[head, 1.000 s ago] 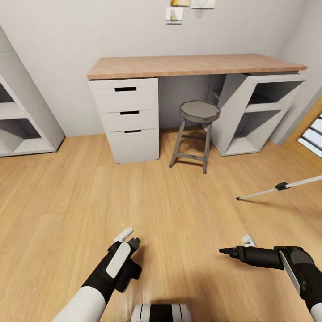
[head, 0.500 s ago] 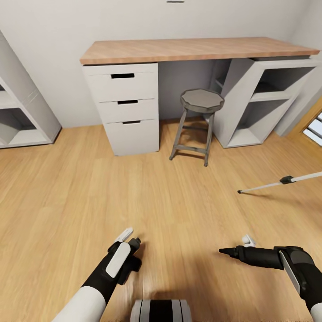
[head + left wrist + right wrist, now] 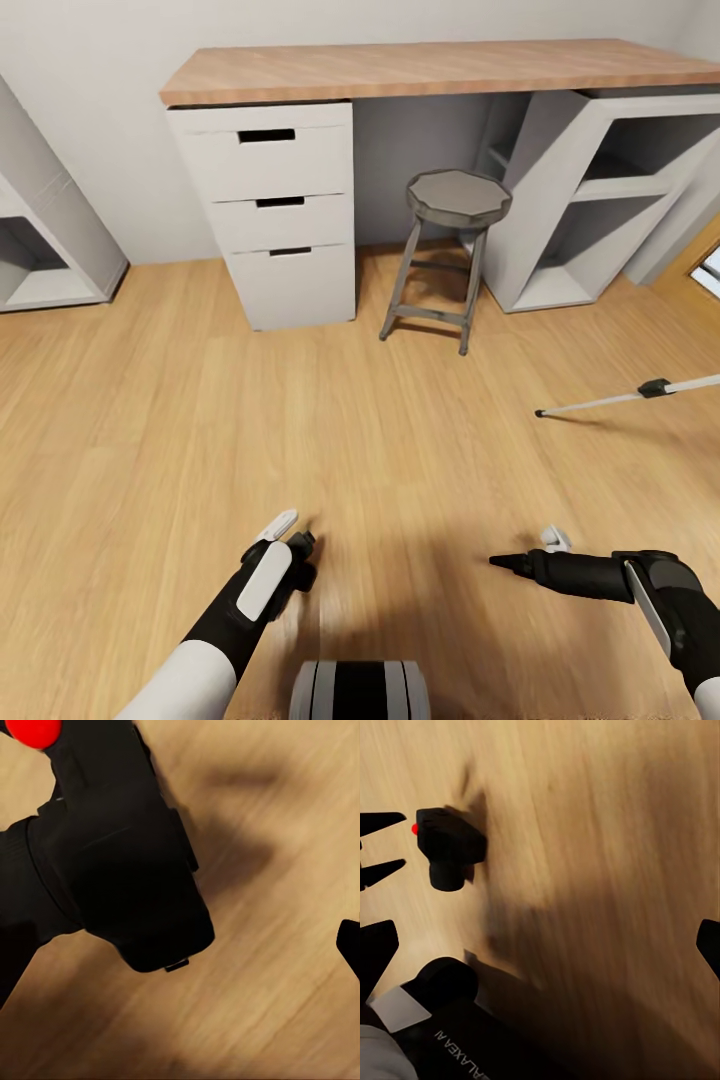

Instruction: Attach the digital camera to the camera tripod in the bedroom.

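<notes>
I look down over both my arms at a light wood floor (image 3: 150, 420). My left gripper (image 3: 290, 535) is low at the left, and the digital camera (image 3: 124, 870) sits just beyond its open fingertips. In my left wrist view the camera is a black box with its red button (image 3: 31, 730) at one corner, just beyond the near finger, not touching it; the far fingertip (image 3: 350, 945) stands well apart from it, with bare floor between. So the jaws are spread, and the camera is neither gripped nor resting against one finger. My right wrist view shows the same camera (image 3: 448, 847) from across the floor, beside two dark pointed fingertips (image 3: 381, 821) of my left gripper.

My right gripper (image 3: 525, 552) is low at the right, pointing toward the left. Its fingers are apart and hold nothing.

One silver-white leg of the camera tripod (image 3: 625, 395) slants in from the right edge, its black foot on the floor, well apart from both grippers.

Ahead, a desk (image 3: 430, 68) with a wood top stands against the wall, with white drawers (image 3: 270, 210) under its left end and open white shelves (image 3: 600, 190) under its right. A grey stool (image 3: 445, 250) stands between them.
</notes>
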Robot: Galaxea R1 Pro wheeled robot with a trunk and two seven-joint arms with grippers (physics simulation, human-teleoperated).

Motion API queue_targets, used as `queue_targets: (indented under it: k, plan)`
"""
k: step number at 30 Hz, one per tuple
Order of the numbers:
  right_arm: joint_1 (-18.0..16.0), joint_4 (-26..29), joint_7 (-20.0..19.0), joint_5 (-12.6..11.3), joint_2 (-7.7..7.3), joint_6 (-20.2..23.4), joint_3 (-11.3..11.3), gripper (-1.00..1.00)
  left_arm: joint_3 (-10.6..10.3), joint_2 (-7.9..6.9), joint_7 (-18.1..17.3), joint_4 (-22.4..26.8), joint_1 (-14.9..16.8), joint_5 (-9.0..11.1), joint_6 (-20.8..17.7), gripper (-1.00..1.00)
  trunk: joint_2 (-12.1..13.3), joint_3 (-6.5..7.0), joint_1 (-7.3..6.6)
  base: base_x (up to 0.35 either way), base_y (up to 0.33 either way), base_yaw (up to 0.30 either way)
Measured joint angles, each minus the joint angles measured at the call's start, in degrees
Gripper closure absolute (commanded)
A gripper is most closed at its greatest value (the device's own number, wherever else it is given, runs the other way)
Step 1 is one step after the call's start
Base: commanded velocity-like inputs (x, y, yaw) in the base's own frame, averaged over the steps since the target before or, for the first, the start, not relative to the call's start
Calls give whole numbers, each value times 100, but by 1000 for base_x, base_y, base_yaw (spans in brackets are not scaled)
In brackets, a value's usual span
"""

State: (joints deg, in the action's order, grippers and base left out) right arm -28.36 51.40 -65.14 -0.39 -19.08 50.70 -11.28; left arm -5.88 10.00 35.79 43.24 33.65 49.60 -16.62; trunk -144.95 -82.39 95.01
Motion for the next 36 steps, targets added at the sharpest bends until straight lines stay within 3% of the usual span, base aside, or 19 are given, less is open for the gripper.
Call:
queue_targets:
  k: [18, 21, 36]
  plan:
    - [0, 0, -1, 0, 21, 0, 10, -100, -9, 0, 5, 8, 0, 2, 0, -100, -24, -399, 46, 0, 0, 0]
    - [0, 0, -5, -15, 36, 6, -28, -100, -106, 0, -32, 74, -6, 92, -28, -100, -25, -399, 46, 0, 0, 0]
    - [0, 0, -8, 28, 55, 5, -16, -100, -489, 0, -62, 407, -21, 162, -48, -100, -25, -399, 46, 0, 0, 0]
